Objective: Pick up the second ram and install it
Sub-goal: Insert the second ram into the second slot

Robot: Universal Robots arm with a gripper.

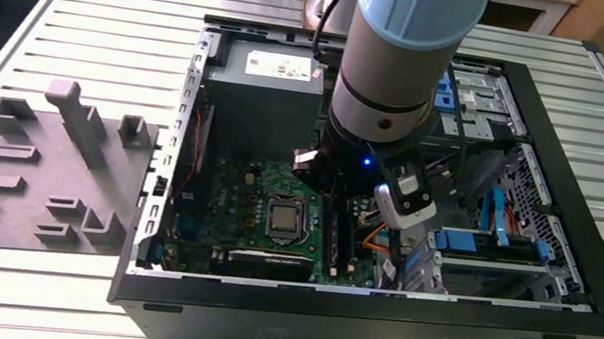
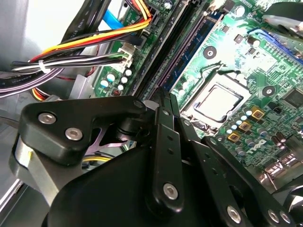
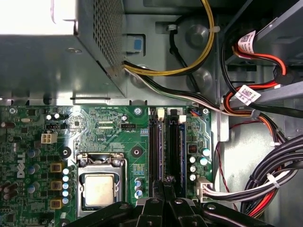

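We see the black metal fingers (image 2: 166, 101) pressed together, flat and narrow, down inside the open steel case (image 1: 520, 327) on the ribbed bench (image 1: 119, 22). Just below their tips, at 3 o'clock from the square processor (image 3: 99, 188), the second ram (image 3: 157, 146) seems to stand edge-on among the long slot rails, a thin dark strip; we cannot tell if they touch.

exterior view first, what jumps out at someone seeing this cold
An open computer case lies on a slatted metal table, with the robot arm reaching down into it over the green motherboard. In the first wrist view the gripper sits right at the long black memory slots, beside the bare processor. A grey fixture tray rests on the exterior view's left.
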